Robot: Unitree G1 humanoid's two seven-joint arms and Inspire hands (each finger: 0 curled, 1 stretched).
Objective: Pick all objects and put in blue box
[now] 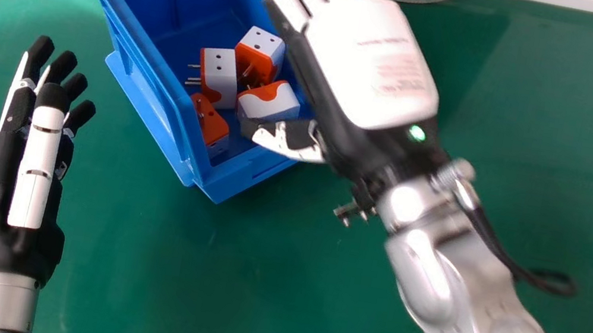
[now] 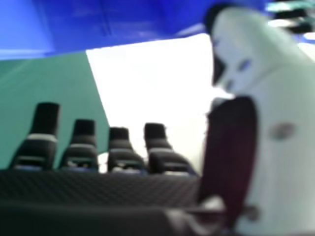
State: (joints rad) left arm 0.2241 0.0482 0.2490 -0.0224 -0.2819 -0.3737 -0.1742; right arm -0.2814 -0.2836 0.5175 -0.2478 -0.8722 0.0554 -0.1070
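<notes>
My right hand is over the right side of the blue box in the head view, fingers straight, holding nothing visible. Its thumb extends over the box's near end, beside an orange and white plug adapter. Several such adapters lie inside the box, among them an upright one, one behind it and one in the near corner. Over the table left of the box, my left hand is open and empty. The right hand view has my right hand with straight fingers and the blue box beyond.
A green table lies under the box and both hands. Behind the box, a dark cable runs along the table's far edge, next to a white strip. My right forearm crosses the table's right half.
</notes>
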